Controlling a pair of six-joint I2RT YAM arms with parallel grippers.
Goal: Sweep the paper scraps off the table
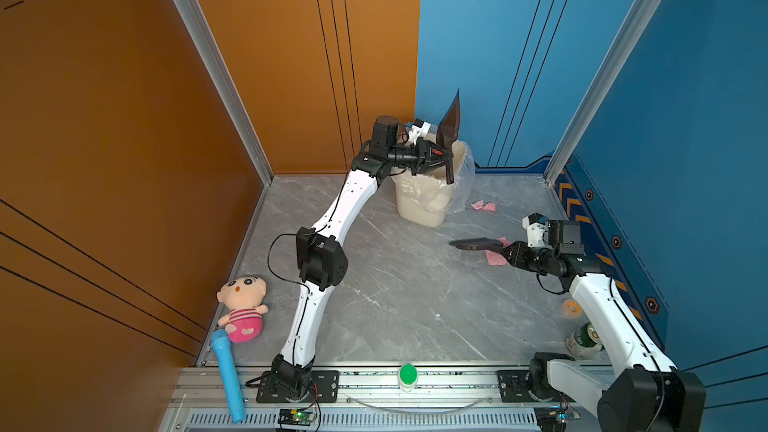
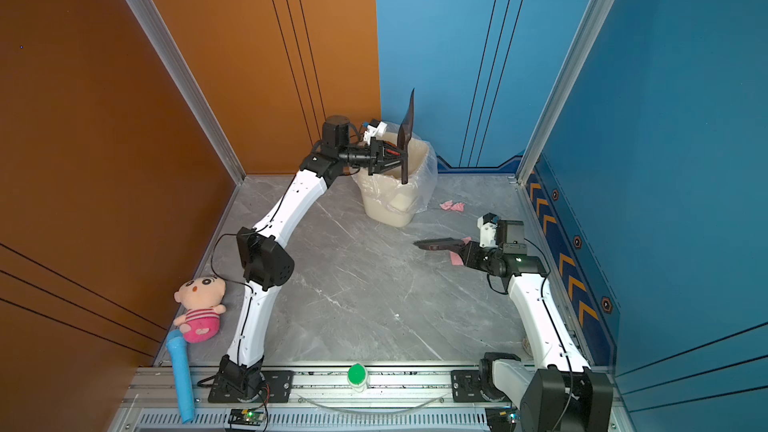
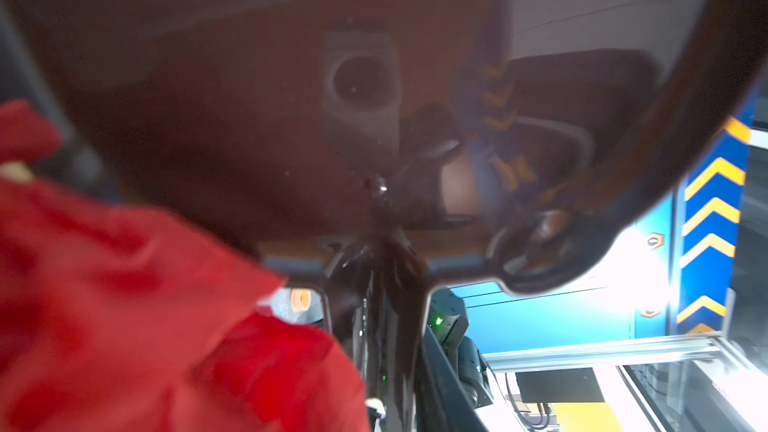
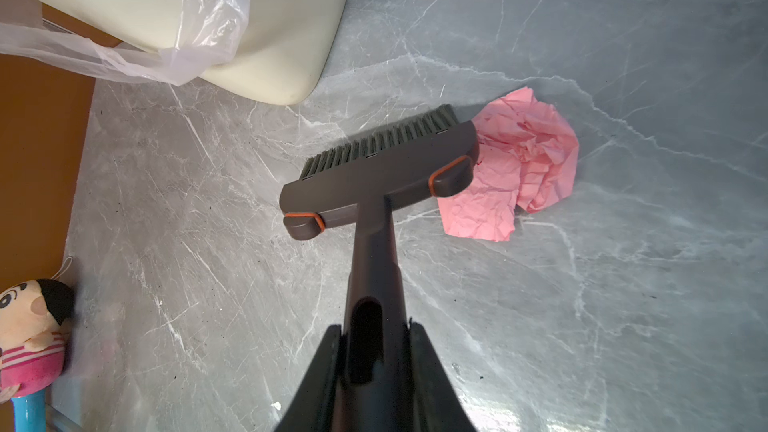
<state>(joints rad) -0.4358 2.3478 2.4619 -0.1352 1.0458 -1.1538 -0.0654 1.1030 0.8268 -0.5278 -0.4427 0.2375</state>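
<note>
My left gripper is shut on the handle of a dark brown dustpan, which stands tipped upright over the cream bin. In the left wrist view a red paper scrap shows blurred, close beside the pan's handle. My right gripper is shut on the brush, held low over the table. The brush head partly covers a crumpled pink paper scrap. Another pink paper scrap lies right of the bin.
A plush doll and a blue tube lie at the front left edge. A green-capped bottle stands on the front rail. A tape roll and a green bottle sit by the right arm. Walls close off three sides.
</note>
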